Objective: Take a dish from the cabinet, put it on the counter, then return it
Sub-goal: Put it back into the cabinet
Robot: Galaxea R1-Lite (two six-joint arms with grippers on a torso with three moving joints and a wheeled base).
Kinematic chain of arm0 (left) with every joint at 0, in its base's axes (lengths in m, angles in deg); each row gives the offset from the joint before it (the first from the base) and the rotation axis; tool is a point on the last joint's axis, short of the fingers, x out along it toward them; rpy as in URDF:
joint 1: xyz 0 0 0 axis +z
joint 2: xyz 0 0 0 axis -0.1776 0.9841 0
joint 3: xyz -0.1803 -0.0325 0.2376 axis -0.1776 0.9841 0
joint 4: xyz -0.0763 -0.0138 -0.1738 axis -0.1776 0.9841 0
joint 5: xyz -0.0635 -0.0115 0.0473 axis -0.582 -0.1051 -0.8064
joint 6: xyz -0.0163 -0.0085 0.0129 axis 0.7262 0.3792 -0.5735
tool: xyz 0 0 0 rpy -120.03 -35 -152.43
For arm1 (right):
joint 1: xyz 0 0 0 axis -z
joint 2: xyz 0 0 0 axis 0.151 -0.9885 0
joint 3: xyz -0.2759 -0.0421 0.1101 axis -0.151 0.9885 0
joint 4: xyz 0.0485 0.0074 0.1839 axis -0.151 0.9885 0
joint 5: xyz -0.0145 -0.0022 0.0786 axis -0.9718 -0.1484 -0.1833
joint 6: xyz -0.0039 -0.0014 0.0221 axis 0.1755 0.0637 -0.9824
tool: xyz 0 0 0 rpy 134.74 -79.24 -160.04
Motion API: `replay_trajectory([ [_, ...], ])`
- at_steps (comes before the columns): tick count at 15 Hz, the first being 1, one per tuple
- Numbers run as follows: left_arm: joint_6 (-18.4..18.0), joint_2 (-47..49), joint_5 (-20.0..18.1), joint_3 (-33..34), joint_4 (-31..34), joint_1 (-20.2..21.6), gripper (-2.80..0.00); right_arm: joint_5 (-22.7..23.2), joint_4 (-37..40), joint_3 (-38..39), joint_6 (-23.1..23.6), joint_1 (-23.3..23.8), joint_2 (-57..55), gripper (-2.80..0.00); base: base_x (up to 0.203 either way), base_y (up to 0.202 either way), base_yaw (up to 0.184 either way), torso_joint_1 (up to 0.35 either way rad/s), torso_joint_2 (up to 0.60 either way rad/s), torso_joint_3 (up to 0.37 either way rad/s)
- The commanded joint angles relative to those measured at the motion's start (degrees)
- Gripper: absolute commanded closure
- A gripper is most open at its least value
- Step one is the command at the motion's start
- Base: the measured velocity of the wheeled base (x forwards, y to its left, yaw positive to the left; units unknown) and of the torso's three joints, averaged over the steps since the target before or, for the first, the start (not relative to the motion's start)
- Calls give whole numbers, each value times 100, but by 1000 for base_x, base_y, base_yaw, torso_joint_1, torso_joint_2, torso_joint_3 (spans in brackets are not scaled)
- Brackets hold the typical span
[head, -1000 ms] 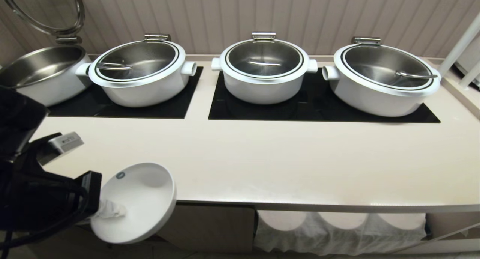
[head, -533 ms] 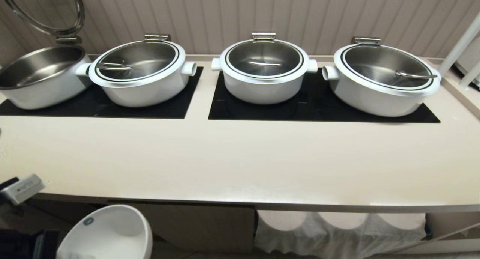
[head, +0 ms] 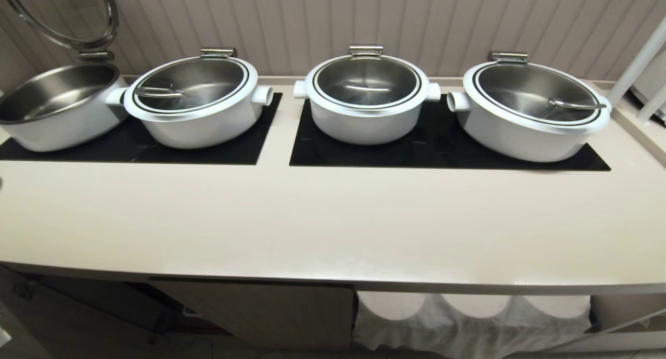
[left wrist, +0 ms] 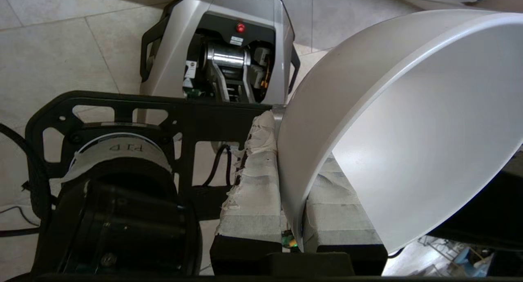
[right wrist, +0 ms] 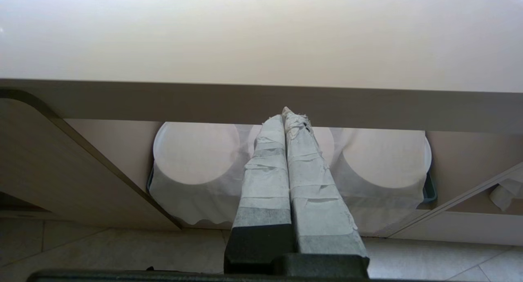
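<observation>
- The left pincer (left wrist: 292, 200) pinches the white ceramic bowl (left wrist: 408, 130) by its rim: one tape-wrapped finger (left wrist: 253, 184) lies against the outer wall, the other sits inside the bowl, and the thin rim runs between them.
- An edge grip suits a bowl too wide for the jaws to span; the tape padding probably keeps the glazed rim from slipping.
- The bowl hangs tilted on its side, its hollow facing away from the robot's base (left wrist: 229, 53), which stands on the tiled floor (left wrist: 53, 49) beyond it.
- So the left arm is held low, pincer pointing down toward the floor, below the table and outside the head view.
- The table (head: 333, 229) carries no bowl, only the four large white pots (head: 367, 96) on the black glass panels (head: 406, 151); I judge the bowl is on its way back to the cabinet (head: 270, 312).
- The right pincer (right wrist: 288, 167) is pressed together with nothing in it, parked level before the table's front edge, pointing at cloth-covered white plates (right wrist: 196, 151) on a cabinet shelf.
</observation>
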Motion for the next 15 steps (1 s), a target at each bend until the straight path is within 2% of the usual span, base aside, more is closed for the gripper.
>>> replay_trajectory([
  [1, 19, -140, -11, 51, 21, -4, 0, 0, 1, 0, -1, -6, 2, 0, 0, 0, 0, 0, 0, 0],
  [15, 19, -167, -63, 139, 1, -22, 0, 0, -4, 0, -1, 0, 2, 0, 0, 0, 0, 0, 0, 0],
])
